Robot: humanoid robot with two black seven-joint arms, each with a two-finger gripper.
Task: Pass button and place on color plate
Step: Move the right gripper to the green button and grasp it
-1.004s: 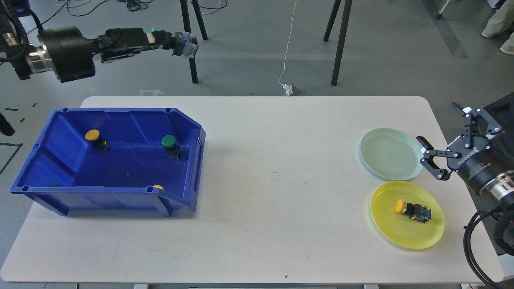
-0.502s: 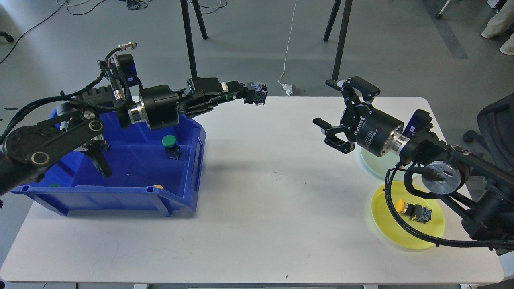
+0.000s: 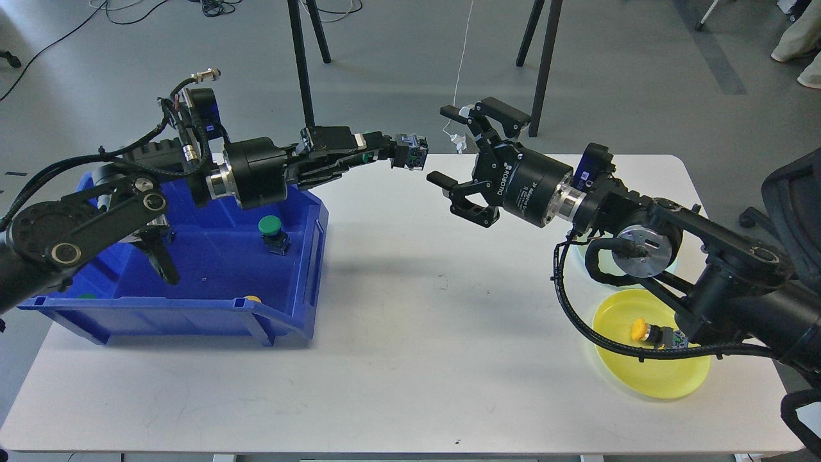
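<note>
My left gripper is shut on a button, seen from its dark body end, and holds it above the far middle of the table. My right gripper is open, its fingers spread just right of that button, not touching it. A green button stands in the blue bin. A yellow button lies on the yellow plate at the front right. The pale green plate is mostly hidden behind my right arm.
The bin sits at the table's left; yellow and green button caps peek at its front wall. Tripod legs stand on the floor beyond the table. My right arm crosses above both plates.
My right gripper has moved left and up, from near the pale green plate to just beside the held button. My left gripper has moved right and down with the button.
</note>
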